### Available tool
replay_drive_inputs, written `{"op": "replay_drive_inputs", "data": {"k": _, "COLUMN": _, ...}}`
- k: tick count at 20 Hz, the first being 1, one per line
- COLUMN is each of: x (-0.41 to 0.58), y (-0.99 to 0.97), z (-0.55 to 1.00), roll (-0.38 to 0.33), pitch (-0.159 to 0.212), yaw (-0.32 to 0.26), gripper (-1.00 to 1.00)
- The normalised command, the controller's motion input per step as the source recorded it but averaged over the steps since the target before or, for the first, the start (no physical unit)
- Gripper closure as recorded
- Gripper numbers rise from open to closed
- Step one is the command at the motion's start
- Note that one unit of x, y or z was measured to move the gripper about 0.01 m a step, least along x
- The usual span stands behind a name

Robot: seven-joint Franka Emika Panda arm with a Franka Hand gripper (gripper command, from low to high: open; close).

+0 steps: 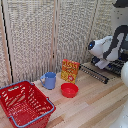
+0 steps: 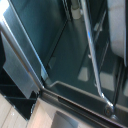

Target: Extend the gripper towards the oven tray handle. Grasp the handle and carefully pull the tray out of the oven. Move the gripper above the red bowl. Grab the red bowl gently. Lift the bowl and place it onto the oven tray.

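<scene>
The gripper (image 1: pixel 101 63) hovered just above the oven tray (image 1: pixel 95 72), its fingers' spread not discernible, while the red bowl (image 1: pixel 69 90) rested on the wooden table (image 1: pixel 95 107).

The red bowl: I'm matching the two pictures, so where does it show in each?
Exterior view: the red bowl sits on the wooden table, in front of the cereal box, at the blue mug's right in that view.
Wrist view: not in it.
Shared landmark: the oven, whose glass and metal bar fill the wrist view.

A glossy red bowl (image 1: pixel 69 90) sat on a pale wooden table (image 1: pixel 95 107); the oven tray (image 1: pixel 95 73) was dark wire metal.
</scene>
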Motion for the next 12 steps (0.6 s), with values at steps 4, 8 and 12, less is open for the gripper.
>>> {"op": "replay_drive_inputs", "data": {"k": 4, "x": -0.035, "y": -0.68, "z": 0.07, "roll": 0.000, "pitch": -0.006, "yaw": 0.061, "gripper": 1.00}}
{"op": "replay_drive_inputs", "data": {"k": 8, "x": -0.060, "y": -0.49, "z": 0.07, "roll": 0.000, "pitch": 0.000, "yaw": 0.048, "gripper": 1.00}}
{"op": "replay_drive_inputs", "data": {"k": 12, "x": -0.109, "y": -0.30, "z": 0.06, "roll": 0.000, "pitch": -0.005, "yaw": 0.013, "gripper": 1.00}}
